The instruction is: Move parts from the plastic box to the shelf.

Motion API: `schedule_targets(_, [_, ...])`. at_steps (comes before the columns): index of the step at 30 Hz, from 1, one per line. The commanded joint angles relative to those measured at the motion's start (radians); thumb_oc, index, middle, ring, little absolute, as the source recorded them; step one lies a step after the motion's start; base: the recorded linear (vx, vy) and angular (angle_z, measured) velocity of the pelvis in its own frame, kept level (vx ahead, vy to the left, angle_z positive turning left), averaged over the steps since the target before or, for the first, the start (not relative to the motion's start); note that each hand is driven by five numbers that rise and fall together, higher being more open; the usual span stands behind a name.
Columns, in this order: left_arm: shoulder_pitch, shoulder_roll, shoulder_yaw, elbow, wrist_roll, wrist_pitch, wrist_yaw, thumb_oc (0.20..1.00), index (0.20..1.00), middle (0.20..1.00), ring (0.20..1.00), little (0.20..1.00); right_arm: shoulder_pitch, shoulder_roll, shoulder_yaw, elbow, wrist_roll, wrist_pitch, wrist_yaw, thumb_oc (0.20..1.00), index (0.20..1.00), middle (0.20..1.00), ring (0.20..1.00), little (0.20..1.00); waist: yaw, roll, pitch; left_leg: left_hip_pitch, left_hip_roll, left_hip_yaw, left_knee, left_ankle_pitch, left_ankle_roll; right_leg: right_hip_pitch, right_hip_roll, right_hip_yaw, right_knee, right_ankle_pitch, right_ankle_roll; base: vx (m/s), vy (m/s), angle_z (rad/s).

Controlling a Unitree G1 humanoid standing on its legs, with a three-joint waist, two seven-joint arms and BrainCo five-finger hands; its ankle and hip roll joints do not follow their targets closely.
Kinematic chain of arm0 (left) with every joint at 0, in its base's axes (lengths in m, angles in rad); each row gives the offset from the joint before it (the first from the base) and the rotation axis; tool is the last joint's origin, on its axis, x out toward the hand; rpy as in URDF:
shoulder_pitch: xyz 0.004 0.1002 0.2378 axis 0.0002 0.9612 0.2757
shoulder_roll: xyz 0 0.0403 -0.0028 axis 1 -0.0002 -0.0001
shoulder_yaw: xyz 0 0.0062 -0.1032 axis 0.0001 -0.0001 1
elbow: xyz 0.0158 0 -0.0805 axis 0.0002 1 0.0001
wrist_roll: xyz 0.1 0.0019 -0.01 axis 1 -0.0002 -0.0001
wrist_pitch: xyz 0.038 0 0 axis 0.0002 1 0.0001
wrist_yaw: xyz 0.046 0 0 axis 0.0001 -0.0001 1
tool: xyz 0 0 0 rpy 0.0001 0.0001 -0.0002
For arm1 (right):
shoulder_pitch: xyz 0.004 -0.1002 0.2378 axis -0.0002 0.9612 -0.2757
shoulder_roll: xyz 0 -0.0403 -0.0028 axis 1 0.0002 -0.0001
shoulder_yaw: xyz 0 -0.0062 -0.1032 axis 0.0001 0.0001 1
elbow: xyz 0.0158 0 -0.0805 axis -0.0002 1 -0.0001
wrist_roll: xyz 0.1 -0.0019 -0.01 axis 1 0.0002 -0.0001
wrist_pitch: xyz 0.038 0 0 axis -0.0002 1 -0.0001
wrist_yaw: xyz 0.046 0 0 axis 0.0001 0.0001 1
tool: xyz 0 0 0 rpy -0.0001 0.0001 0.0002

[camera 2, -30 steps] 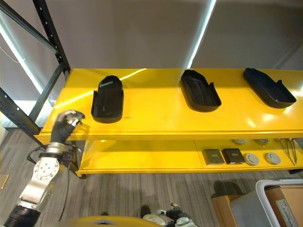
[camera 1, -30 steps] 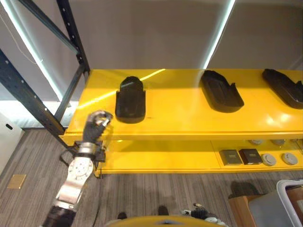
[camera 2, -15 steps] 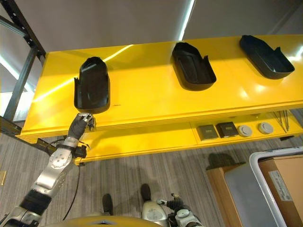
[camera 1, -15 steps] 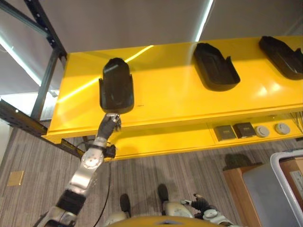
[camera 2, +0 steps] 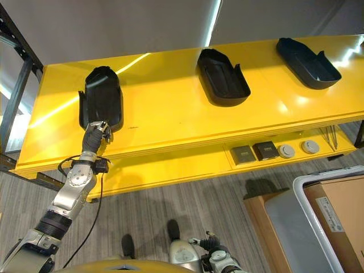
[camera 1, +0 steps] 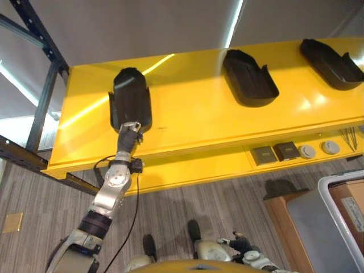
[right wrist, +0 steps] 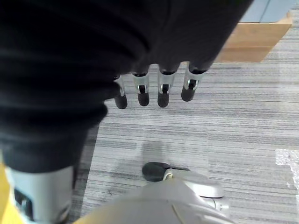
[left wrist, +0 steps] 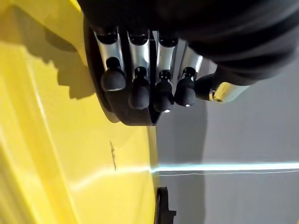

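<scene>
Left hand (camera 1: 128, 134), fingers curled, touches the near end of a black, glossy, tray-like part (camera 1: 130, 104) at the yellow shelf's (camera 1: 199, 122) left; right hand (right wrist: 154, 88) hangs relaxed.

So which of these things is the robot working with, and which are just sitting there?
For the job:
- left black part, the left hand at its near end
- middle black part
- right black part
- yellow shelf
- plastic box on the floor

Just sitting there:
- small square and round bits on the lower shelf
- right hand, idle over the floor
</scene>
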State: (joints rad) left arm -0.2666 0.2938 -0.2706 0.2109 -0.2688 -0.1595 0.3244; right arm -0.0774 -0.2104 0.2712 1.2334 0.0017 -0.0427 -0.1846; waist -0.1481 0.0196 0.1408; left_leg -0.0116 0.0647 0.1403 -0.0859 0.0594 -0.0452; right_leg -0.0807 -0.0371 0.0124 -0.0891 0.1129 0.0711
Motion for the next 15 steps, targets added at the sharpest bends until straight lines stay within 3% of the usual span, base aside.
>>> schedule_targets(1, [-0.120, 0.009, 0.055, 0.093, 0.022, -0.044, 0.049, 0.200, 0.200, 0.200, 0.200, 0.200, 0.040, 0.017, 0.055, 0.023, 0.003, 0.001, -0.011, 1.000, 1.000, 1.000, 1.000, 1.000, -0.015, -0.028, -0.028, 0.043, 0.063, -0.005, -0.001, -0.050, -0.048, 0.039, -0.064, -0.023, 0.011, -0.060, 0.065, 0.00, 0.000, 0.00])
schedule_targets(15, [-0.218, 0.033, 0.041, 0.285, 0.056, -0.011, 0.077, 0.200, 0.200, 0.200, 0.200, 0.200, 0.068, 0.013, 0.068, 0.017, -0.012, 0.001, -0.005, 1.000, 1.000, 1.000, 1.000, 1.000, -0.039, -0.040, -0.054, 0.058, 0.065, 0.010, -0.001, -0.064, -0.049, 0.053, -0.058, -0.020, 0.002, -0.057, 0.071, 0.00, 0.001, 0.00])
